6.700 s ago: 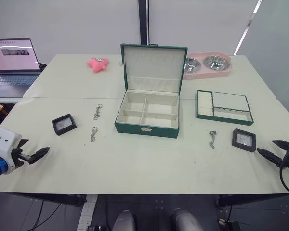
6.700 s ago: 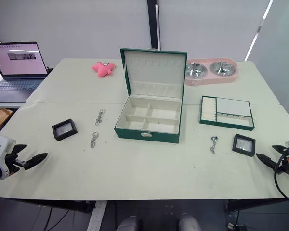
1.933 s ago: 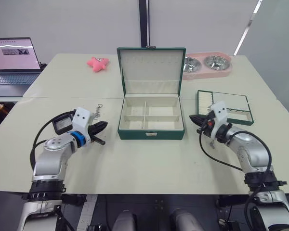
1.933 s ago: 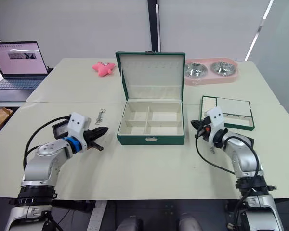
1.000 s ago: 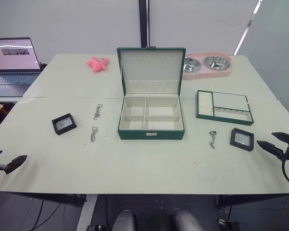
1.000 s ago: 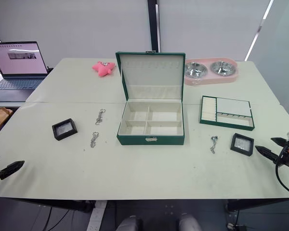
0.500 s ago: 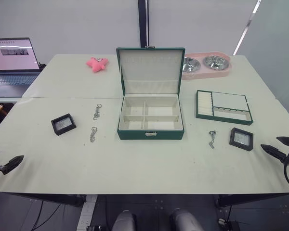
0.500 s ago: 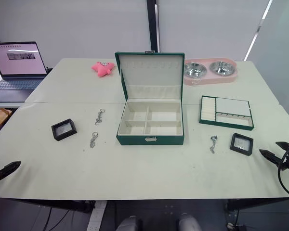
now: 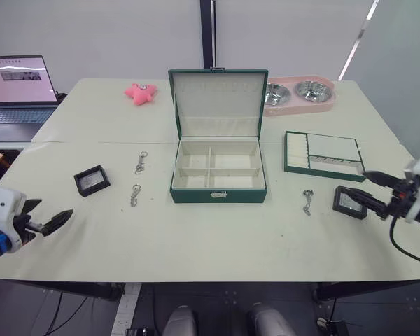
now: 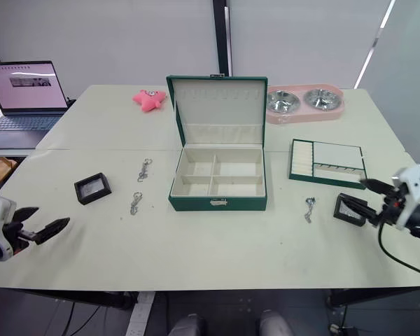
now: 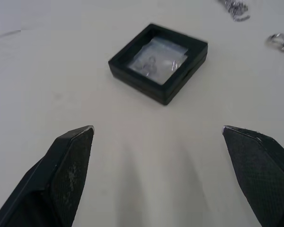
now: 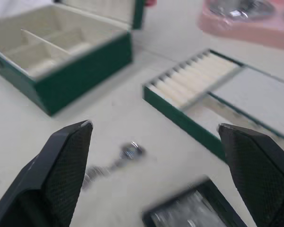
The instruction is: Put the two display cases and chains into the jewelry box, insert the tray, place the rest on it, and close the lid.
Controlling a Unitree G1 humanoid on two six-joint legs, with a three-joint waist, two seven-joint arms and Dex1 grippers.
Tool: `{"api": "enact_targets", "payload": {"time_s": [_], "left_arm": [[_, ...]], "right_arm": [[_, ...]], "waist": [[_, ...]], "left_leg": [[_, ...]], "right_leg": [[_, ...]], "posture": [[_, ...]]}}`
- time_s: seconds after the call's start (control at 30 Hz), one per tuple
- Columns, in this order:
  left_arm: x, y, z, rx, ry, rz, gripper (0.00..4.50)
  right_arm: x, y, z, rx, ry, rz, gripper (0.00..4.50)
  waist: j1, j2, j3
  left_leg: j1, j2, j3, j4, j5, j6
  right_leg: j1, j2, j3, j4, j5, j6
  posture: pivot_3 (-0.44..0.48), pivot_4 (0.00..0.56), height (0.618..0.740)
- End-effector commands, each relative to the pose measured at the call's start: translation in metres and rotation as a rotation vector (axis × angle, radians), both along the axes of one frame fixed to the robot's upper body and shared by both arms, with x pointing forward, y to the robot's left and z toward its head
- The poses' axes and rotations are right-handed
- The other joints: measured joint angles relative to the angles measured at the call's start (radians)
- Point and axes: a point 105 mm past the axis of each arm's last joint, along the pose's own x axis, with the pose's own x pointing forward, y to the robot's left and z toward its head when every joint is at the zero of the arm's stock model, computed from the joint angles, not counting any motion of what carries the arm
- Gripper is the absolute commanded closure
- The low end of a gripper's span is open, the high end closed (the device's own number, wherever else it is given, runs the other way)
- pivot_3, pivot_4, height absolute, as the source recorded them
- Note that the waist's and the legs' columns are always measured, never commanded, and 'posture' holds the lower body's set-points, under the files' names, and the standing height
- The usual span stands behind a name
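The dark green jewelry box [image 9: 218, 187] stands at mid-table with its lid [image 9: 218, 103] upright. The green-rimmed tray [image 9: 325, 155] lies to its right. One display case [image 9: 92, 180] rests at the left, and two chains [image 9: 141, 162] [image 9: 134, 195] lie between it and the box. The other display case [image 9: 349, 201] is at the right, with a third chain [image 9: 308, 202] beside it. My left gripper [image 9: 54, 211] is open near the front left edge, short of the left case [image 11: 158, 62]. My right gripper [image 9: 360, 186] is open, its fingers over the right case [image 12: 194, 213].
A laptop [image 9: 17, 87] sits at the far left. At the back are a pink star toy [image 9: 141, 92] and a pink double-bowl tray [image 9: 301, 94]. The table's front edge [image 9: 210, 280] runs close below both grippers.
The right gripper has come in from the table's outer edge. The left now points at the left display case and the right has reached the right one. The jewelry box has shifted and turned slightly.
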Motion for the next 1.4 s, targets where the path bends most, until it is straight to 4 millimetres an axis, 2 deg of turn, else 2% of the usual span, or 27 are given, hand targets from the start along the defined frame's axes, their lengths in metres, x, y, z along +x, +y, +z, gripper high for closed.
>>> {"api": "enact_targets", "payload": {"time_s": [0.03, 0.23, 0.47, 0.63, 1.2, 1.3, 1.4], "left_arm": [[0.009, -0.013, 0.004, 0.030, 0.027, -0.076, 0.00], [0.036, -0.028, 0.006, 0.103, 0.058, -0.165, 0.00], [0.062, -0.041, 0.016, 0.132, 0.059, -0.236, 0.00], [0.068, -0.044, 0.009, 0.142, 0.102, -0.255, 0.00], [0.068, -0.039, -0.006, 0.135, 0.170, -0.213, 0.00], [0.067, -0.039, -0.008, 0.134, 0.178, -0.210, 0.59], [0.067, -0.039, -0.010, 0.133, 0.185, -0.205, 1.54]], "right_arm": [[-0.011, 0.058, 0.025, 0.031, -0.059, 0.200, 0.03], [-0.020, 0.134, 0.028, 0.055, -0.089, 0.452, 0.03], [-0.021, 0.173, 0.014, 0.025, -0.100, 0.554, 0.03], [-0.019, 0.183, 0.007, 0.007, -0.114, 0.553, 0.03], [-0.018, 0.187, -0.014, -0.030, -0.104, 0.515, 0.03], [-0.017, 0.188, -0.015, -0.027, -0.103, 0.515, 0.00], [-0.015, 0.188, -0.015, -0.025, -0.103, 0.513, 0.00]], "waist": [[0.002, 0.000, 0.000], [0.009, -0.003, 0.001], [0.007, -0.004, 0.002], [0.002, -0.004, 0.002], [0.003, -0.004, 0.002], [0.003, -0.004, 0.002], [0.003, -0.004, 0.002]], "left_leg": [[0.000, 0.000, 0.000, 0.000, 0.000, 0.000], [-0.001, -0.001, -0.002, 0.001, 0.000, 0.000], [-0.002, -0.001, -0.002, 0.001, 0.000, 0.000], [-0.002, -0.001, -0.003, 0.001, 0.000, 0.000], [-0.002, 0.000, -0.003, 0.001, 0.000, 0.000], [-0.002, 0.000, -0.003, 0.002, 0.000, 0.000], [-0.002, 0.000, -0.003, 0.002, 0.000, 0.000]], "right_leg": [[0.000, 0.000, 0.000, 0.000, 0.000, 0.000], [-0.001, 0.000, -0.002, -0.001, 0.000, 0.000], [-0.002, 0.000, -0.003, -0.001, 0.000, 0.000], [-0.002, 0.000, -0.003, 0.000, 0.000, 0.000], [-0.003, 0.000, -0.004, 0.003, 0.000, 0.000], [-0.003, 0.000, -0.004, 0.003, 0.000, 0.000], [-0.003, 0.000, -0.004, 0.003, 0.000, 0.000]], "posture": [[0.000, 0.150, 0.740], [0.000, 0.150, 0.740], [0.000, 0.150, 0.740], [0.000, 0.150, 0.740], [0.000, 0.150, 0.740], [0.000, 0.150, 0.740], [0.000, 0.150, 0.740]]}}
